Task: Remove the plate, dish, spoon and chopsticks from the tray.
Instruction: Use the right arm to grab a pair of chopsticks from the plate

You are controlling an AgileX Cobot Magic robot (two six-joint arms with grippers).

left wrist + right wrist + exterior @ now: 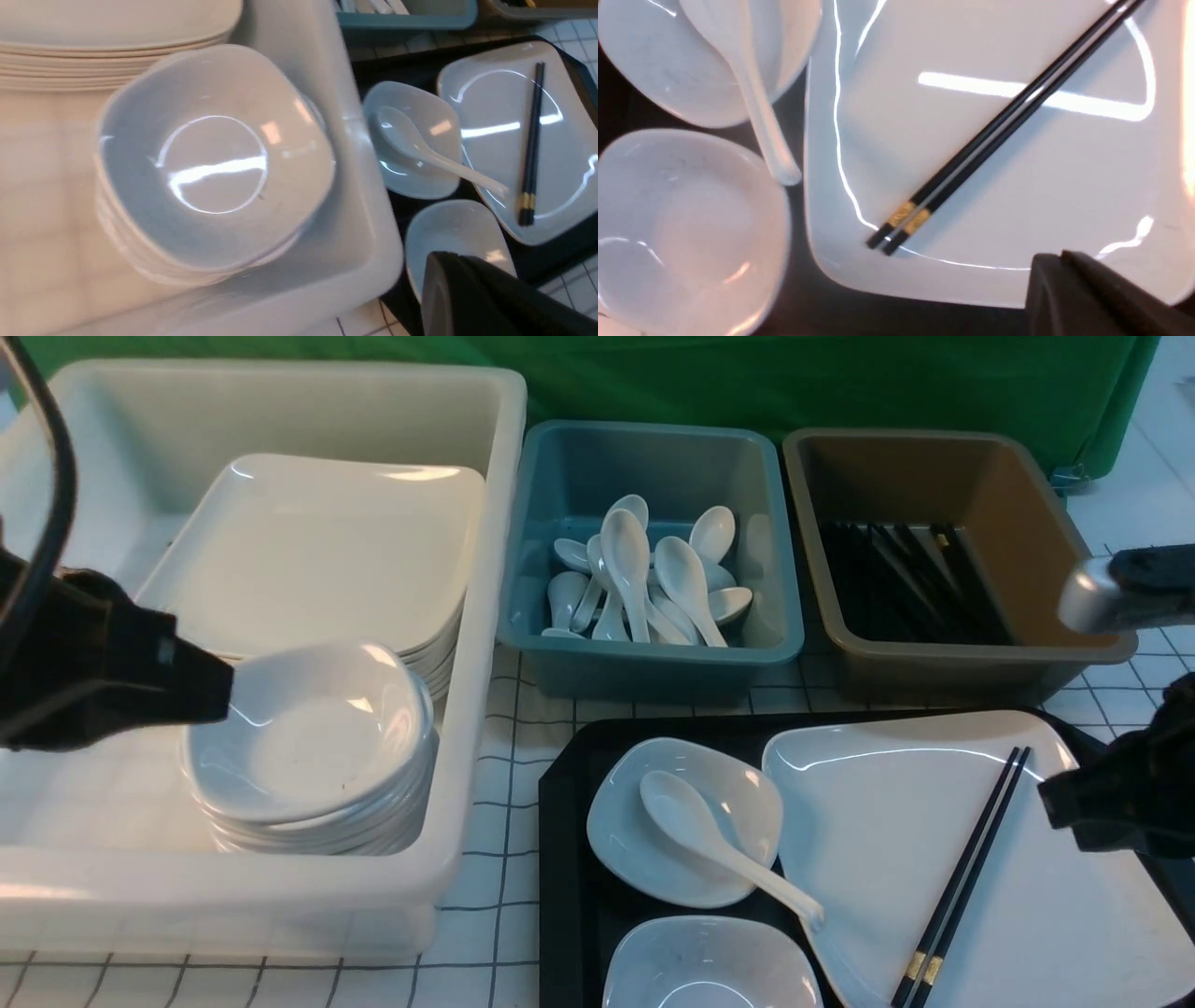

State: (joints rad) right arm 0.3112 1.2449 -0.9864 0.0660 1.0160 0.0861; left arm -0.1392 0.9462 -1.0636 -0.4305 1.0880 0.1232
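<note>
Black gold-banded chopsticks (966,877) lie diagonally on the large white square plate (878,821) on the black plastic tray (565,859), beside a small white dish (747,793) holding the white soup spoon (686,817). Left gripper (219,686), closed and empty, hovers over stacked dishes (308,737) in the white tub (233,896); right gripper (1050,803), closed and empty, hangs over the plate's right side.

Open checked tablecloth (504,775) runs between the black plastic tray (565,859) and the large white plastic tub (471,709) at its nine o'clock, while a teal plastic tub (653,667) and a brown plastic tub (934,677) wall its twelve o'clock and a glossy white square plate (878,821) and small white dishes (738,784) crowd its surface.
</note>
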